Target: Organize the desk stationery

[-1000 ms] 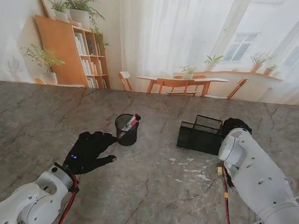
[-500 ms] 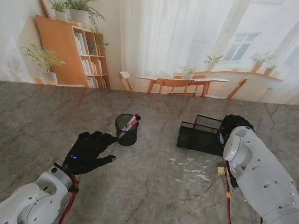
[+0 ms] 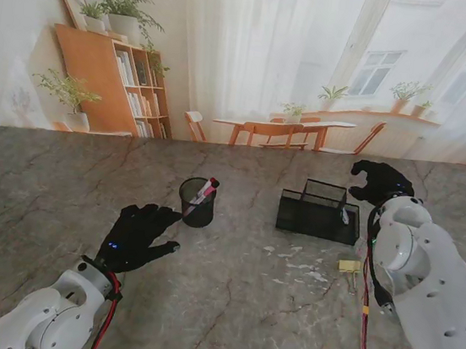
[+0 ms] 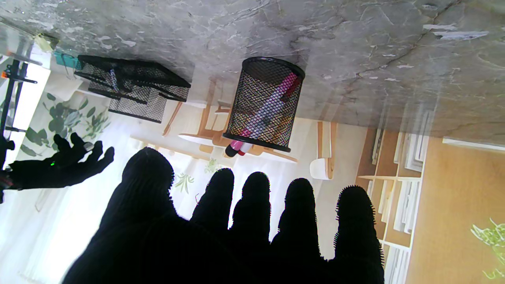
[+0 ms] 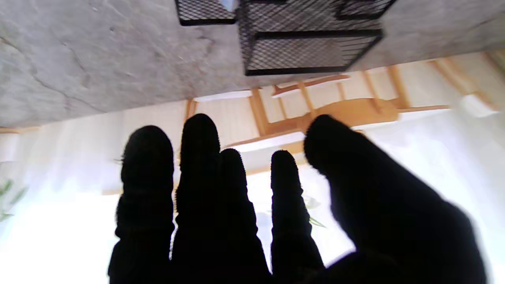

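**Both hands empty, stationery partly sorted**

Left hand flat near the table, fingers spread, holding nothing, just near-left of the round mesh pen cup. Cup holds a pink-capped marker, tilted. Right hand raised at far right, fingers apart, empty, just beyond the right end of the black mesh organizer. Something small and light sits in the organizer's right compartment, can't identify. Yellow binder clip lies on table near-right of organizer, by the right arm.
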Controlling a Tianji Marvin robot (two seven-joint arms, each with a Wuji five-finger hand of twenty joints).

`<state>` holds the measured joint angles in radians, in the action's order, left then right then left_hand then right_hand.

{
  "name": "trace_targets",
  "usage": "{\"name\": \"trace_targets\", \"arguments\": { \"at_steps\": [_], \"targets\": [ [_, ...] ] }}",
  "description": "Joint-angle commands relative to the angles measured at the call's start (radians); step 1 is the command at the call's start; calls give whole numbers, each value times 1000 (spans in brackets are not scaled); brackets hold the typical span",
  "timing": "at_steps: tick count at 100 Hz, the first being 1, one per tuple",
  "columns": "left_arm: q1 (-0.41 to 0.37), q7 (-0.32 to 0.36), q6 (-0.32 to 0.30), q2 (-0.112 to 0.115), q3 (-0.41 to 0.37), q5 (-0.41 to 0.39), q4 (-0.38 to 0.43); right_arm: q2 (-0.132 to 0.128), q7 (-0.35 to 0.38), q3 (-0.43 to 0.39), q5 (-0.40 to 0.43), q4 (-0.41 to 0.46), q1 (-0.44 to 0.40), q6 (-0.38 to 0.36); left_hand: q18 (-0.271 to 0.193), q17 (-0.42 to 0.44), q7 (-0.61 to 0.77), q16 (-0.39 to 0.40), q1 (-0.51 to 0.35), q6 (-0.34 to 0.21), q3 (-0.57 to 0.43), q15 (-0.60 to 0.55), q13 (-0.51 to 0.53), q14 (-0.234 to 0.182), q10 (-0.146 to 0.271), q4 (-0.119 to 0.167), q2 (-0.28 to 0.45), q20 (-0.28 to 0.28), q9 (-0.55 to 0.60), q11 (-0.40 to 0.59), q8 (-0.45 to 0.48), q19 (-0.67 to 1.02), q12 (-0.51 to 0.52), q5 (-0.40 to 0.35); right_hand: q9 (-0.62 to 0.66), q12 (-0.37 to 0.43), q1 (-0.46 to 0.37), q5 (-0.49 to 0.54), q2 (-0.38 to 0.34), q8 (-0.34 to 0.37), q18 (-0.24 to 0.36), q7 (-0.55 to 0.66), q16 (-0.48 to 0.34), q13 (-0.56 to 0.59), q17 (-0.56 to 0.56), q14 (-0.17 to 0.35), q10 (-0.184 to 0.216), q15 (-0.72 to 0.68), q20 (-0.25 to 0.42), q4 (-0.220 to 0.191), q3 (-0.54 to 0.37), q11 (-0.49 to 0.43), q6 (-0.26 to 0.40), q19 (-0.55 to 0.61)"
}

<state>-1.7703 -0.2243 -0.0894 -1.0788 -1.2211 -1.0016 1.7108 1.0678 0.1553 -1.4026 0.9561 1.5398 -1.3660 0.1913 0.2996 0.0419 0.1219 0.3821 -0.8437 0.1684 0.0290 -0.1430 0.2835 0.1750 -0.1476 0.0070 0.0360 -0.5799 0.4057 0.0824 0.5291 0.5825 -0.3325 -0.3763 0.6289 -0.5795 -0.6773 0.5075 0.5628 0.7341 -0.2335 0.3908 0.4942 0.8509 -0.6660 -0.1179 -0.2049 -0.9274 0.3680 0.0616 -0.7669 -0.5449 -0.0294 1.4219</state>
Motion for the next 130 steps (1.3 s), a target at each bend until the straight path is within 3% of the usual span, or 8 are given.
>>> {"name": "trace_targets", "arguments": {
  "at_steps": [1,20,38,63,85,103,112,130],
  "targets": [
    [-11,-5,-3,-4,2,4,3,-16,19,-10,10,36,-46,-28,-18,7,-1,4,-11,11,20,-6,22,-3,-7,-65,82,-8,6,-1,-1,-6,-22,-12,-27,-3,35,-13,-31,28,-37,-13,19,-33,38,-14,-12,-13,41,-24,42,10,2,33],
    [-20,-20,-12,-6,0,7,12,-25,57,-99,61,161,-197,-160,-18,8,-1,4,-10,12,20,-6,21,-2,-8,-64,84,-8,5,-2,-1,-6,-22,-12,-32,-78,113,-21,-93,55,-100,-12,31,-116,165,-59,-37,9,114,-17,194,-36,-13,10],
    [-33,-30,-19,-8,-3,11,21,-35,92,-204,158,254,-351,-301,-18,6,-1,4,-10,11,20,-6,23,-4,-7,-64,84,-8,6,-2,-1,-7,-22,-12,-60,-110,163,-30,-134,74,-134,-11,27,-191,286,-81,-50,51,127,-15,245,-29,-20,-33],
    [-44,-51,-26,-12,-5,18,32,-39,111,-351,281,332,-531,-409,-19,6,-1,4,-9,9,20,-6,24,-4,-5,-64,84,-9,7,-2,-1,-8,-22,-13,-127,-16,169,-88,-160,59,-170,-86,-22,-303,422,-117,-52,256,122,-19,266,186,-15,-112],
    [-43,-59,-33,-13,3,19,30,-34,80,-379,349,319,-594,-352,-19,5,0,4,-8,10,20,-6,25,-5,-5,-64,85,-9,6,-2,-1,-9,-22,-14,-176,82,147,-172,-171,-24,-162,-190,-107,-354,500,-195,-31,484,75,-22,275,332,-23,-191],
    [-42,-60,-35,-12,6,16,30,-34,38,-359,401,265,-602,-282,-19,5,0,4,-10,11,20,-5,24,-3,-6,-64,84,-9,5,-2,0,-10,-22,-15,-258,102,152,-267,-194,-44,-156,-231,-135,-435,569,-218,-30,566,56,-23,281,368,-35,-220],
    [-40,-55,-34,-11,9,15,30,-31,12,-330,405,229,-594,-200,-19,5,0,4,-9,10,20,-5,24,-5,-5,-64,85,-9,6,-2,0,-10,-22,-15,-295,103,163,-319,-211,-44,-153,-248,-141,-464,597,-231,-36,586,51,-24,287,376,-50,-226],
    [-38,-52,-34,-10,12,12,30,-29,0,-281,398,175,-580,-109,-18,6,0,4,-9,11,20,-5,24,-5,-6,-64,85,-9,6,-2,0,-11,-22,-15,-292,82,170,-330,-214,-18,-160,-231,-126,-440,597,-240,-52,571,47,-25,290,350,-67,-214]
  ]
}}
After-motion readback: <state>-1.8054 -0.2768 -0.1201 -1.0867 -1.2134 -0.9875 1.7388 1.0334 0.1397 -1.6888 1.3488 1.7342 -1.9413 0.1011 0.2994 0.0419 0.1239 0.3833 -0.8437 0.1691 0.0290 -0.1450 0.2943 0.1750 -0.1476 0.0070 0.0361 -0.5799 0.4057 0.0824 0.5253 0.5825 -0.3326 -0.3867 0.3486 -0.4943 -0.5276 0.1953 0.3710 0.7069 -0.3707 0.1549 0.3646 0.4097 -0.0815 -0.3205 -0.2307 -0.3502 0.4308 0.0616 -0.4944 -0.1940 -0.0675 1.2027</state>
